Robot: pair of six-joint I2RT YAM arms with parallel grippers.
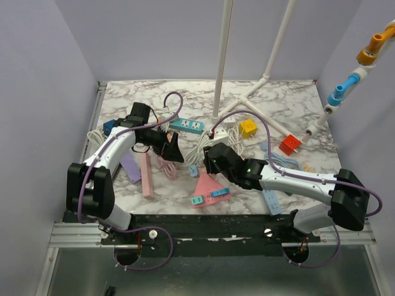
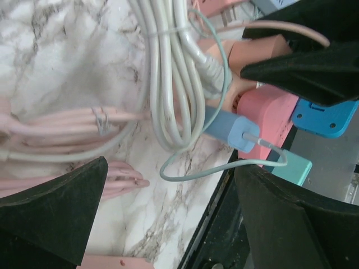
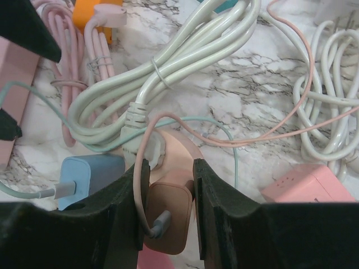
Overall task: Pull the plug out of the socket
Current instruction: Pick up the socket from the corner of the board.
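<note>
Right gripper (image 3: 170,182): two fingers clamp one peach plug (image 3: 168,221), joined to one peach socket (image 3: 180,154) above the marble table (image 3: 252,95), beside one white plug (image 3: 134,124) and one blue charger (image 3: 90,179). Left gripper (image 2: 171,168): jaws spread wide, empty, over one bundled white cable (image 2: 168,84).
</note>
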